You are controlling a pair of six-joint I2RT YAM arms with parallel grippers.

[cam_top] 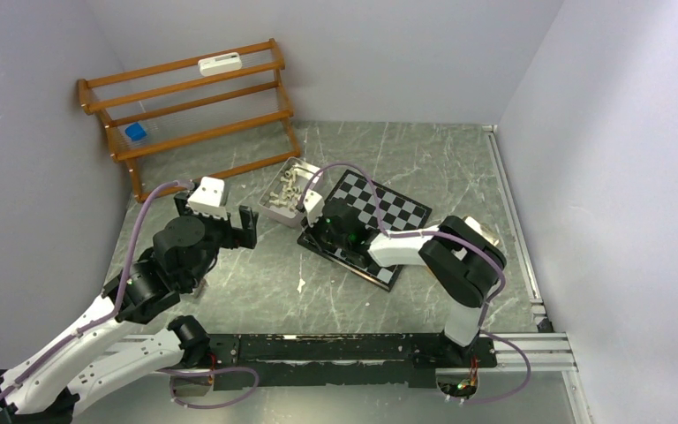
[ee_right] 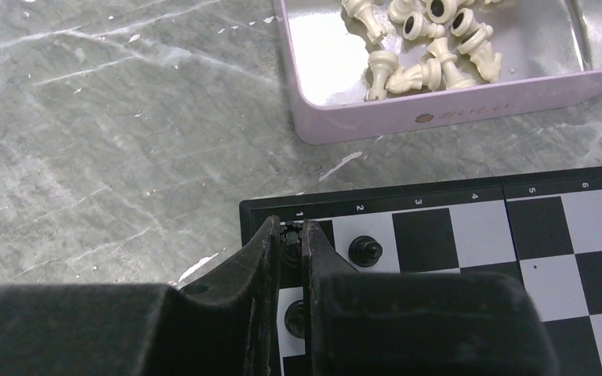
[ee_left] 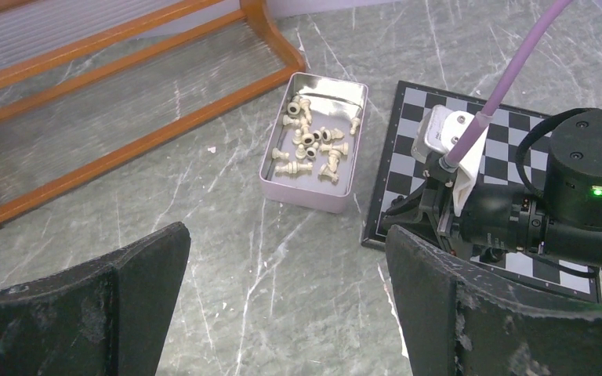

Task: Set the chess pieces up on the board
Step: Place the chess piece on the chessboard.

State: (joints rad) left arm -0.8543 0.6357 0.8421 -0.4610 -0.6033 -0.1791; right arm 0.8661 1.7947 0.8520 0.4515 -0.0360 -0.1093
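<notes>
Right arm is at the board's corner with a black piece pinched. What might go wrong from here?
1. The right gripper holds the black piece at the corner square, right by the rim of the board; released off-centre, it may topple.
2. Two placed pieces stand close to its fingers; opening or retreating could knock them over.

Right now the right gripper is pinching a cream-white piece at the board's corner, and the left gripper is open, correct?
Not quite. The right wrist view shows the right gripper pinching a black piece at the board's corner. The left gripper is open.
</notes>
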